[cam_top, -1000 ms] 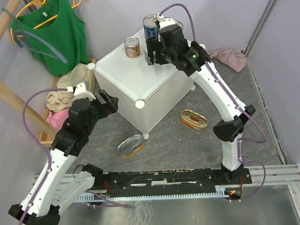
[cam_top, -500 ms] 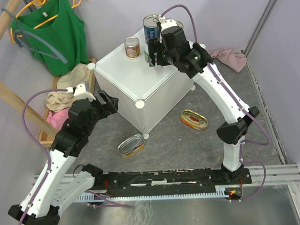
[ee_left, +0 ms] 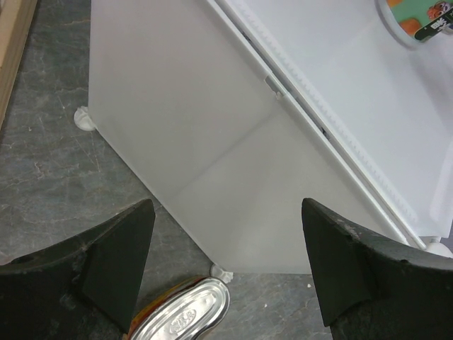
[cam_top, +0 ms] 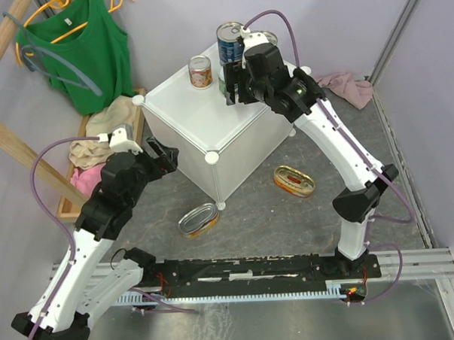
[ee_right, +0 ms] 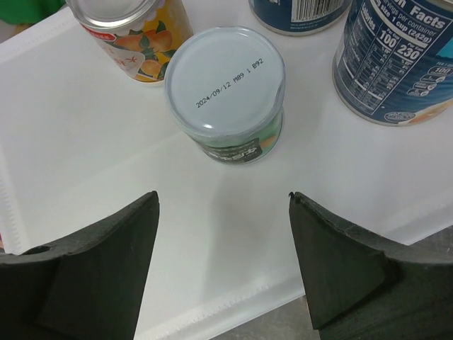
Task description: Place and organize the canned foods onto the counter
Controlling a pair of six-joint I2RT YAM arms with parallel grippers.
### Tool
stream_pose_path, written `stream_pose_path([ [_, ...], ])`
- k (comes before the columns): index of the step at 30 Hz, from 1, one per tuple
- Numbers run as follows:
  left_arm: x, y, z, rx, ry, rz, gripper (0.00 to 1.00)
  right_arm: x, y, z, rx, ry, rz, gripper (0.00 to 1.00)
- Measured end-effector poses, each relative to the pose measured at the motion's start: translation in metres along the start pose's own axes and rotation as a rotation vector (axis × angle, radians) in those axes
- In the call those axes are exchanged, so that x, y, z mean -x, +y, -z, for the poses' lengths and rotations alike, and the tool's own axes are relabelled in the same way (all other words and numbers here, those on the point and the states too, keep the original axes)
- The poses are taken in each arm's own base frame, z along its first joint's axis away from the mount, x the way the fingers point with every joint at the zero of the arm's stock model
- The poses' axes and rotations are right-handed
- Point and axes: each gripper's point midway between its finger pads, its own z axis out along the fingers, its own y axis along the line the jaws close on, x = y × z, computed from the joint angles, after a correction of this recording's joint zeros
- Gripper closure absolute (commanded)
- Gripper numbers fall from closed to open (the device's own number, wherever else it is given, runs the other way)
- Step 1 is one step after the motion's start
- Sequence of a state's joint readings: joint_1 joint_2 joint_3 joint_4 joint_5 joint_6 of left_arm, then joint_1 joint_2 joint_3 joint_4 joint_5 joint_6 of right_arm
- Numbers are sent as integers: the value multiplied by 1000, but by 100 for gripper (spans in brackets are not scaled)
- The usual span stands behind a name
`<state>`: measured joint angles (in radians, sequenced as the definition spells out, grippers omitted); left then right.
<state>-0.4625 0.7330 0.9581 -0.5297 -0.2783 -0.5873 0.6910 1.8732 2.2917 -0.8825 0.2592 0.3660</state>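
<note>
Your right gripper (ee_right: 223, 209) parted and empty over the counter (ee_right: 85, 163) edge, green-white can (ee_right: 225, 78) just ahead, left gripper (ee_left: 226, 219) wide, empty.

— Entry one, your right wrist view?
— Tops cropped: blue can (ee_right: 396, 57), second blue can (ee_right: 297, 13), orange can (ee_right: 134, 35).
— Top view?
— Mostly hidden behind your right gripper (ee_right: 222, 202): green-white can (ee_right: 225, 92).
— Left wrist?
— Cut by bottom edge: oval tin (ee_left: 185, 315).

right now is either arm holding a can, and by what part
Nothing is held. The right gripper stands open, clear of the green-white can on the counter; the left gripper is open beside the counter.
</note>
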Motion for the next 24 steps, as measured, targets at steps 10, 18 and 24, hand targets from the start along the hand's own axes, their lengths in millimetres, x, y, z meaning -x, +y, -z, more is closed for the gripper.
stream_pose_path([
  [10,-14,6,-5,19,36,-12,11,-21,-1,21,15,15,14,18],
  [18,-23,10,-4,29,58,2,13,-47,-7,39,19,40,29,19],
  [24,-39,10,-5,23,101,-5,13,-55,-20,76,20,16,32,19],
])
